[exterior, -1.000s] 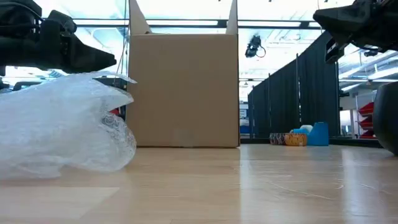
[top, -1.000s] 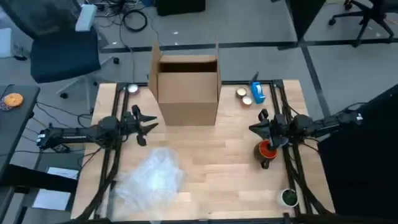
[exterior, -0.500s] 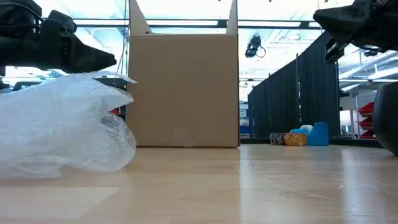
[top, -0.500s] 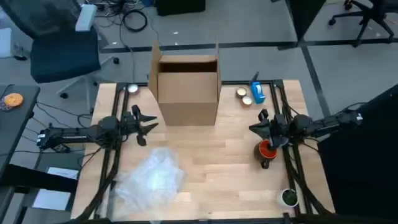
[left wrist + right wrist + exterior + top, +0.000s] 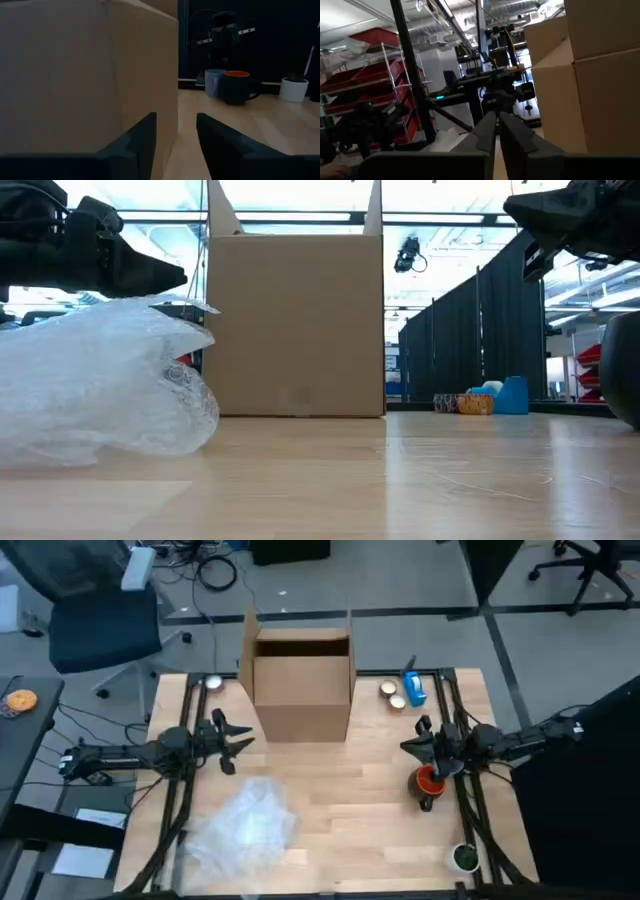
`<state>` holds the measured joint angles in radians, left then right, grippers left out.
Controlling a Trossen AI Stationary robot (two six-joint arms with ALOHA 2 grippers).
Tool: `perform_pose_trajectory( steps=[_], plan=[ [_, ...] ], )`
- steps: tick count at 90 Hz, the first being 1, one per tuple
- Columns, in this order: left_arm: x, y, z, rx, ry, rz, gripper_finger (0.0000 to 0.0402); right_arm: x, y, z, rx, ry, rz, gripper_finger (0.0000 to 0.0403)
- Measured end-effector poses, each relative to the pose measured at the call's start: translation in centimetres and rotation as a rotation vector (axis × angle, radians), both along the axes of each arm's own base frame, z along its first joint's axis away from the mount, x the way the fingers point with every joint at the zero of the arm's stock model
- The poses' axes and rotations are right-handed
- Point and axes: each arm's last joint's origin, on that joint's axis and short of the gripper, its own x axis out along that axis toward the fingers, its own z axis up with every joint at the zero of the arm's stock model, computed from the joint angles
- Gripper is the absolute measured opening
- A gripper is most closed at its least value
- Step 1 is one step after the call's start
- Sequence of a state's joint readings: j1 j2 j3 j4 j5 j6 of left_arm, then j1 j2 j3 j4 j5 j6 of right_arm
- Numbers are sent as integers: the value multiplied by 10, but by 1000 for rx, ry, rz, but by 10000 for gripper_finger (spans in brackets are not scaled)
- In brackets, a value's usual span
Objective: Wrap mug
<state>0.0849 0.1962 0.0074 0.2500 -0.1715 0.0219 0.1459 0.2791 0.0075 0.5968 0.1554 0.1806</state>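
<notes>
Left claw [image 5: 243,742] hovers with its fingers spread near the counter's left edge, just beside the tall open brown cardboard box [image 5: 301,680] at the far edge. Right claw [image 5: 408,747], its fingers pressed together, hangs near the right edge, just above the dark mug with an orange inside [image 5: 428,785]. A crumpled sheet of clear bubble wrap [image 5: 243,825] lies toward the near left corner of the pale wooden counter [image 5: 350,810], well apart from the mug.

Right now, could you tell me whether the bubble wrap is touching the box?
Apart. The high view shows bare table between the bubble wrap and the box.
</notes>
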Motion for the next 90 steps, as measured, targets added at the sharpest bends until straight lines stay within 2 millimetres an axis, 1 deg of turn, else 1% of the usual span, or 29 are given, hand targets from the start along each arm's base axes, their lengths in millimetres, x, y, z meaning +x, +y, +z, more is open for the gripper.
perform_pose_trajectory(
  steps=[55, 60, 70, 73, 83, 86, 90],
  plan=[
    [0, 0, 0, -6, -7, 0, 126, 0, 0, 0, 0, 0, 0, 0],
    [0, 0, 5, -69, -68, -8, 126, 0, 0, 0, 0, 0, 0, 0],
    [-2, -1, 14, -359, -231, -94, 126, 0, 0, 0, 0, 0, 0, 0],
    [-2, -2, 16, -419, -274, -112, 126, 0, 0, 0, 0, 0, 0, 0],
    [-4, -2, 23, -452, -355, -143, 126, 0, 0, 0, 0, 0, 0, 0],
    [-4, -3, 27, -463, -380, -200, 126, 0, 0, 0, 0, -1, 0, 0],
    [-6, -7, 35, -480, -396, -317, 126, 0, 0, 0, 0, -1, 0, 0]
  ],
)
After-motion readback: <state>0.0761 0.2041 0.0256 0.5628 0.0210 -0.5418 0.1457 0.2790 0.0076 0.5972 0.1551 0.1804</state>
